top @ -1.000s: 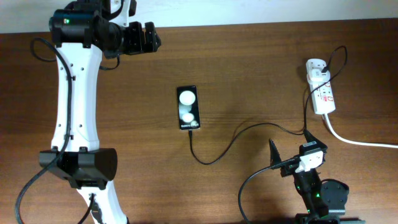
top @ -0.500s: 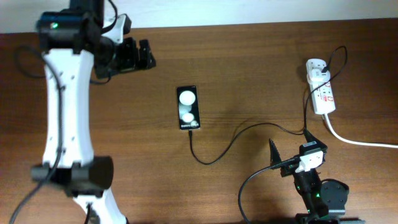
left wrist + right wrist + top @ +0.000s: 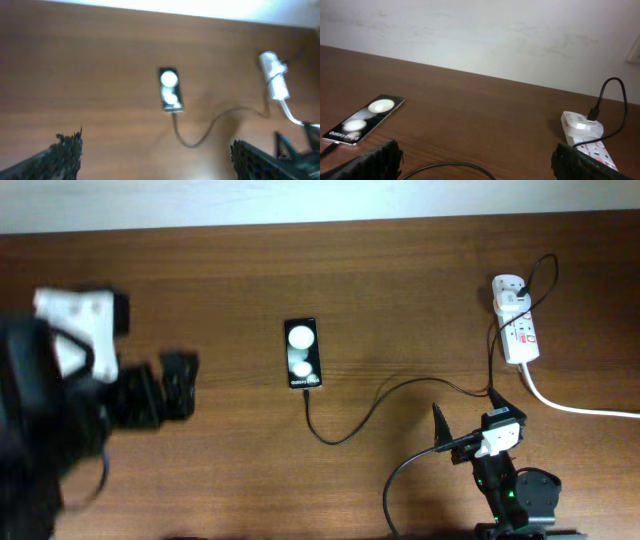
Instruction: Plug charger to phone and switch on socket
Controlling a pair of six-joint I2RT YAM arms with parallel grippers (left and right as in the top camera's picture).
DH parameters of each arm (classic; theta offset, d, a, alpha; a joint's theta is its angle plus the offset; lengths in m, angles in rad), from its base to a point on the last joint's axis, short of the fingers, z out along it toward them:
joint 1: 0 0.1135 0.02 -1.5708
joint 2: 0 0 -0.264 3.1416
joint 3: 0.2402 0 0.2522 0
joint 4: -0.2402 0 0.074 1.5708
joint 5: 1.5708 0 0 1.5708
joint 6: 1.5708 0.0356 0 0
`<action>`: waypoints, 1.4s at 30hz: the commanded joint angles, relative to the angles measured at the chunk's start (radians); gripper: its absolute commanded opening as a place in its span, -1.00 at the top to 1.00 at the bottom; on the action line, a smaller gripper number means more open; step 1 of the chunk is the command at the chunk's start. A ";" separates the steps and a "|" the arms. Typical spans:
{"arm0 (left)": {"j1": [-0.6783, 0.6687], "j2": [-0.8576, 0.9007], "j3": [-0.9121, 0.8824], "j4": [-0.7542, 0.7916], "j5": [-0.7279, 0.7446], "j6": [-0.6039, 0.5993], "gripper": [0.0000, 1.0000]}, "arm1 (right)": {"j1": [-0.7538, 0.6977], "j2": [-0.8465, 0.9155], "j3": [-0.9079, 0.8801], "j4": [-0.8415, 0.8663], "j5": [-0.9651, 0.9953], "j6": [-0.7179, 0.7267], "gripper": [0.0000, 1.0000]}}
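Brown table (image 3: 400, 280), left gripper (image 3: 156, 141) blurred at far left, fingers spread wide, empty, right gripper (image 3: 477, 147) likewise spread and empty, white socket (image 3: 518, 325) at right edge, phone (image 3: 303, 354) mid-table, well apart from both grippers, charger (image 3: 327, 441) tip touching phone's lower end.

Brown wood table (image 3: 400, 280); white wall (image 3: 495, 35) at back.

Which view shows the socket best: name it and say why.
Overhead: the socket lies whole and in sharp focus. Left wrist shows the socket small and blurred; right wrist shows it nearer but partly cut off at the bottom.
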 commanded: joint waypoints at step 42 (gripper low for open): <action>-0.001 -1.240 -2.106 1.554 -0.203 0.016 -0.98 | 0.005 -0.009 -0.007 -0.004 -0.002 0.008 -0.97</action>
